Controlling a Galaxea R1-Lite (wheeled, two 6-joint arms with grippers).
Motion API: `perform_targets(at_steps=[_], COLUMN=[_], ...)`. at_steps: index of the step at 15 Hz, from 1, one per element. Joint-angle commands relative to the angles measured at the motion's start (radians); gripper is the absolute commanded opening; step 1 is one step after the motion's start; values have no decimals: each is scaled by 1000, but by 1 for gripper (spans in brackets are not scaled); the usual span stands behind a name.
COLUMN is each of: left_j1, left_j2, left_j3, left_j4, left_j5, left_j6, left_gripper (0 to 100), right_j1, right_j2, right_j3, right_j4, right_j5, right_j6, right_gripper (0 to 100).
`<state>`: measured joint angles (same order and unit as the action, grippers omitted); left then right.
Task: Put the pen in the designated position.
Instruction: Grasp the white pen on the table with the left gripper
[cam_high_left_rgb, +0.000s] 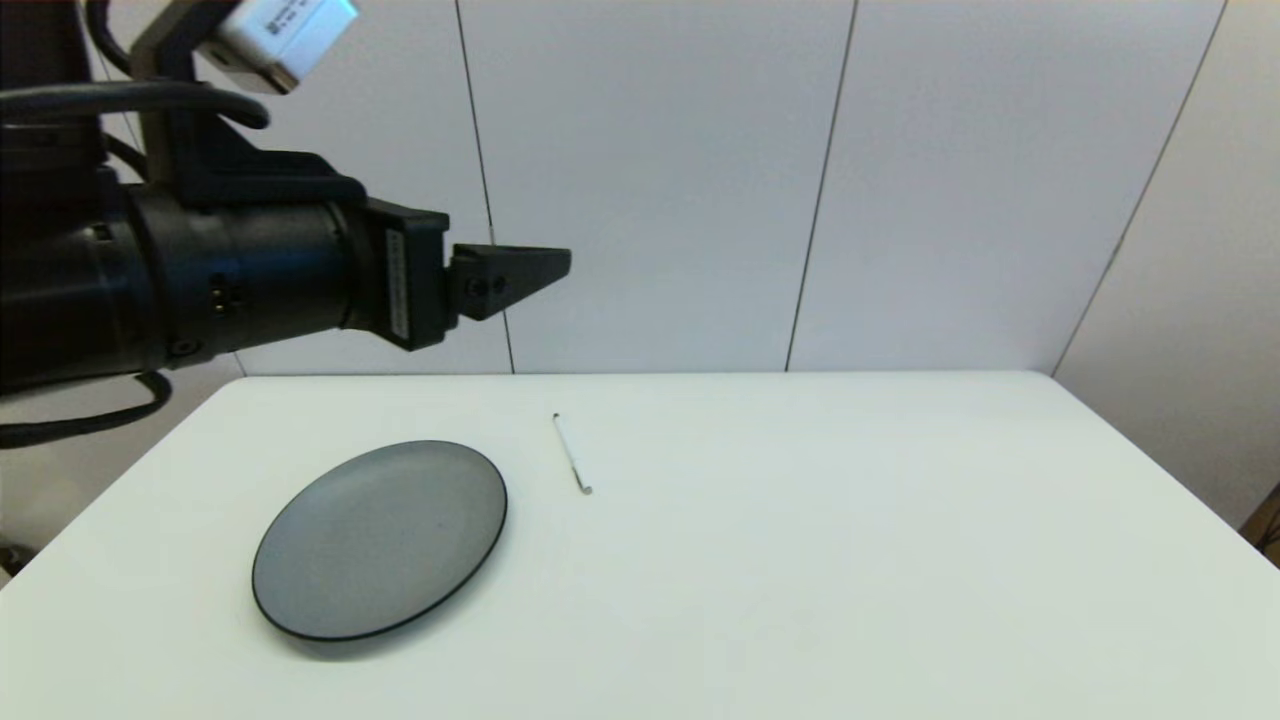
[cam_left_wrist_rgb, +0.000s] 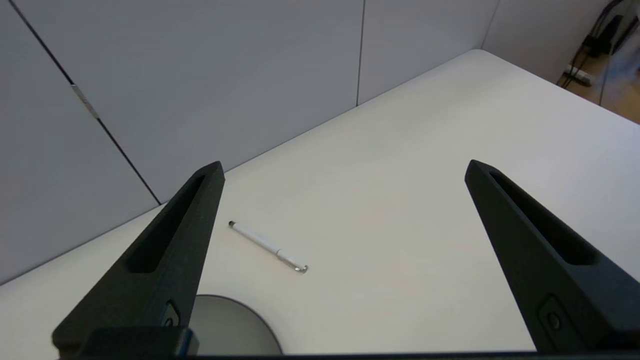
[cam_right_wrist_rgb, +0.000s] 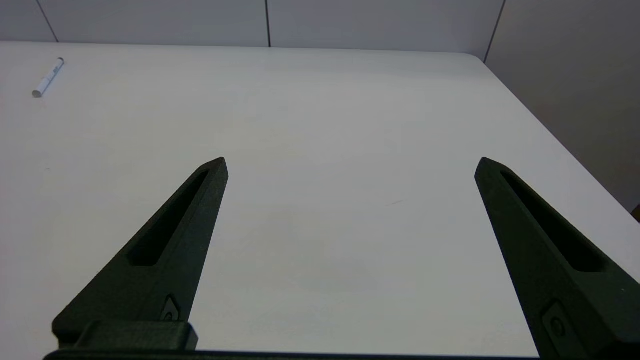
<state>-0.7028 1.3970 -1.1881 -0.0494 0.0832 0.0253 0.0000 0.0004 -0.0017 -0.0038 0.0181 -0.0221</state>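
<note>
Nearest, the round dark-rimmed grey plate is lying on the white bench, the thin white pen is resting just beyond its right side, and the left claw is hanging wide open above, while the right claw is gaping empty, well right of the plate.

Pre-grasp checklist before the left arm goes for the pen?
1. Pen lying free on the table, nothing on it: ok.
2. Left hand open, empty: ok.
3. Left hand raised over the table's left side, not yet above the pen: not ok.
4. Plate apart from the pen, to its left: ok.
5. Right hand open, low over the table, away from the pen: ok.
6. Designated position marked on the table: cannot tell.
</note>
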Motion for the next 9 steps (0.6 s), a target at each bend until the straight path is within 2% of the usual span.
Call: perform_targets(at_steps=[1,4,9], left_j1=[-87,-98,-98], left_j2=[189,287,395], left_j3=[-113,-146,-156], left_j4=[-6,-1,3], left_j5=[135,302,487], left_j6=[-113,-228,-412], left_gripper=[100,100,100], right_j1=[0,0,0], right_j2=[1,1,1], right_j3=[0,0,0], right_j4=[-1,-1,-1], right_j5=[0,0,0], right_j6=[-1,-1,-1], right_gripper=[100,100,100])
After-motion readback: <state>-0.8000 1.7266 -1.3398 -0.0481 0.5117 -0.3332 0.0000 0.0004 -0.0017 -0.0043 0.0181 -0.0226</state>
